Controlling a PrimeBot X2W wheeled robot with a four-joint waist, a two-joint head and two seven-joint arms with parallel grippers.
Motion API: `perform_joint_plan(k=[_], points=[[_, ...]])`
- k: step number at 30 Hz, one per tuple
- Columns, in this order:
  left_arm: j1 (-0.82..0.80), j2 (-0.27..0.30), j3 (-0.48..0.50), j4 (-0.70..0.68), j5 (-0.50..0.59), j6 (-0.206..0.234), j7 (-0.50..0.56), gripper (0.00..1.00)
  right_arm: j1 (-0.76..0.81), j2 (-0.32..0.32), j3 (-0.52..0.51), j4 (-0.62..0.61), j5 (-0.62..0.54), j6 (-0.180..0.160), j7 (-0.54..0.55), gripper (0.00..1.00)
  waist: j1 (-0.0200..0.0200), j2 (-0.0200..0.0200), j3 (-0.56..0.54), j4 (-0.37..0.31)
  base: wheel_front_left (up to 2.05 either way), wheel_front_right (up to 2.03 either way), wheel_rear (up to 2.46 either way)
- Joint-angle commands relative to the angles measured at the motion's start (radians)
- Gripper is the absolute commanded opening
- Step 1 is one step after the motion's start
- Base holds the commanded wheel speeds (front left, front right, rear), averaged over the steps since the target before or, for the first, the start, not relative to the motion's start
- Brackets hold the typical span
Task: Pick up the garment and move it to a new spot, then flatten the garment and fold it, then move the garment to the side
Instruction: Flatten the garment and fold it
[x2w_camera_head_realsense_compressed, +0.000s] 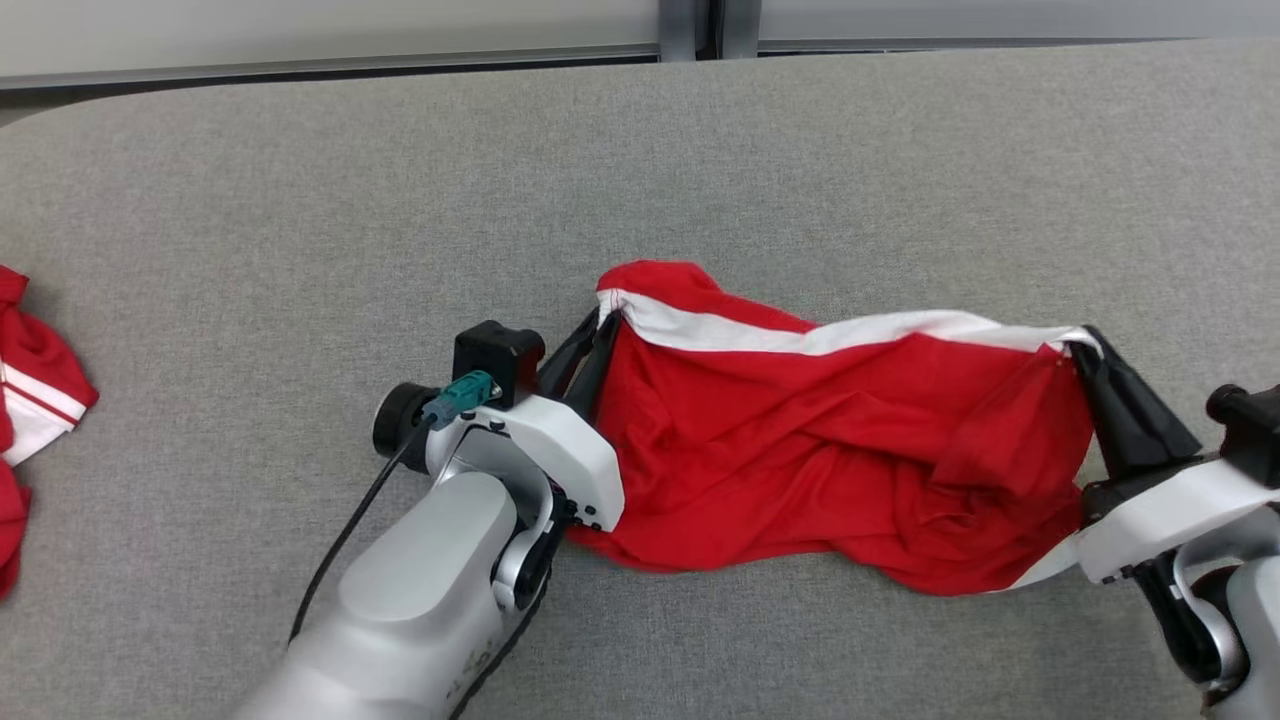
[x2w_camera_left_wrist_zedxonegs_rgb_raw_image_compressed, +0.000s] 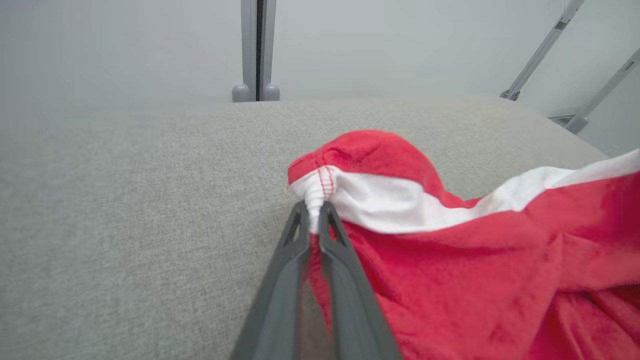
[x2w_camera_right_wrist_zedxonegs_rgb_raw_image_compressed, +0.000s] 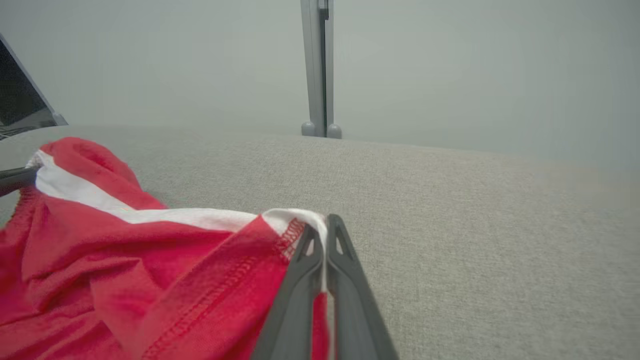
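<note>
The garment (x2w_camera_head_realsense_compressed: 830, 450) is red with a white band and lies rumpled on the grey table (x2w_camera_head_realsense_compressed: 640, 180), stretched between my two grippers. My left gripper (x2w_camera_head_realsense_compressed: 600, 325) is shut on the garment's left corner, where the white band (x2w_camera_left_wrist_zedxonegs_rgb_raw_image_compressed: 380, 205) bunches at the fingertips (x2w_camera_left_wrist_zedxonegs_rgb_raw_image_compressed: 314, 212). At the right end, my right gripper (x2w_camera_head_realsense_compressed: 1085, 345) is shut on the other corner of the garment (x2w_camera_right_wrist_zedxonegs_rgb_raw_image_compressed: 150, 280); the white hem (x2w_camera_right_wrist_zedxonegs_rgb_raw_image_compressed: 295, 217) is pinched between its dark fingers (x2w_camera_right_wrist_zedxonegs_rgb_raw_image_compressed: 345, 280). The left gripper's fingers (x2w_camera_right_wrist_zedxonegs_rgb_raw_image_compressed: 12, 177) also show at the far left of the right wrist view.
Another red and white cloth (x2w_camera_head_realsense_compressed: 30, 400) lies at the table's left edge. A grey post (x2w_camera_head_realsense_compressed: 690, 30) stands behind the table's far edge. Bare grey table surface stretches behind the garment and to its left.
</note>
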Motion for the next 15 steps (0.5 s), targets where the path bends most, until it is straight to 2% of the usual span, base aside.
perform_joint_plan(k=[1, 2, 4, 5, 7, 13, 14, 15], points=[[-0.018, 0.027, 0.023, -0.041, 0.018, 0.02, -0.01, 0.0, -0.012, -0.007, -0.025, -0.028, -0.005, 0.0, -0.031, 0.0, 0.0, 0.0, -0.017, -0.006, 0.0, 0.0, 0.0], [-0.018, 0.027, 0.023, -0.041, 0.018, 0.02, -0.01, 0.0, -0.012, -0.007, -0.025, -0.028, -0.005, 0.0, -0.031, 0.0, 0.0, 0.0, -0.017, -0.006, 0.0, 0.0, 0.0], [-0.023, 0.061, 0.055, -0.139, 0.047, 0.057, -0.015, 0.0, -0.016, -0.013, -0.065, -0.078, -0.017, 0.0, -0.062, 0.0, 0.0, 0.0, -0.041, -0.01, 0.0, 0.0, 0.0], [-0.023, 0.061, 0.055, -0.139, 0.047, 0.057, -0.015, 0.0, -0.016, -0.013, -0.065, -0.078, -0.017, 0.0, -0.062, 0.0, 0.0, 0.0, -0.041, -0.01, 0.0, 0.0, 0.0], [-0.022, 0.094, 0.081, -0.221, 0.073, 0.087, -0.016, 0.0, -0.022, -0.016, -0.085, -0.12, -0.024, 0.0, -0.077, 0.0, 0.0, 0.0, -0.059, -0.013, 0.0, 0.0, 0.0], [0.016, 0.203, 0.147, -0.506, 0.124, 0.176, -0.013, 0.0, -0.048, -0.03, -0.145, -0.262, -0.048, 0.0, -0.092, 0.0, 0.0, 0.0, -0.108, -0.022, 0.0, 0.0, 0.0], [0.02, 0.239, 0.16, -0.602, 0.142, 0.211, 0.003, 0.0, -0.061, -0.037, -0.161, -0.307, -0.055, 0.0, -0.087, 0.0, 0.0, 0.0, -0.12, -0.023, 0.0, 0.0, 0.0], [0.018, 0.257, 0.169, -0.65, 0.146, 0.226, 0.012, 0.0, -0.068, -0.041, -0.169, -0.325, -0.056, 0.0, -0.082, 0.0, 0.0, 0.0, -0.126, -0.023, 0.0, 0.0, 0.0]])
